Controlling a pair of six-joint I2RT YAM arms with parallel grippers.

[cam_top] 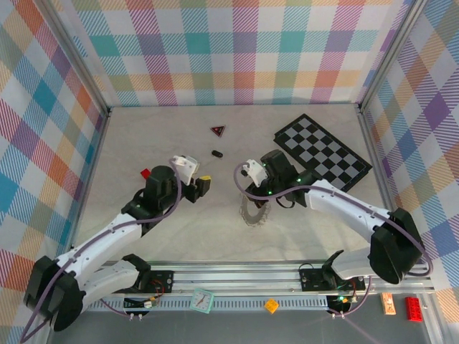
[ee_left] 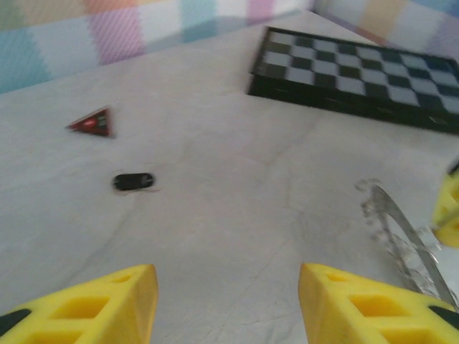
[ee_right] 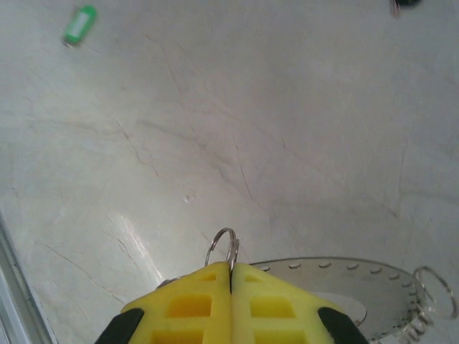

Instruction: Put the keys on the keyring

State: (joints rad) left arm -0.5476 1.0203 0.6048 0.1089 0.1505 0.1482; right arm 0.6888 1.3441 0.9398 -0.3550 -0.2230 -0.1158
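Clamping its 2 fingers together on a thin wire coil of the keyring (ee_right: 224,247), the right gripper (ee_right: 231,272) sits well above the table (cam_top: 143,143), near the middle and between the 2 arms. Small wire rings fringe the ring like gear teeth beside it. The left gripper (ee_left: 226,308) hovers just to the left, fingers apart with nothing between them. The ring looks light, thin and stiff, so it would probably swing from 1 pinch point, and the metal is likely slippery. A grip across the wire itself, away from the small rings on its edge, seems the safest hold.
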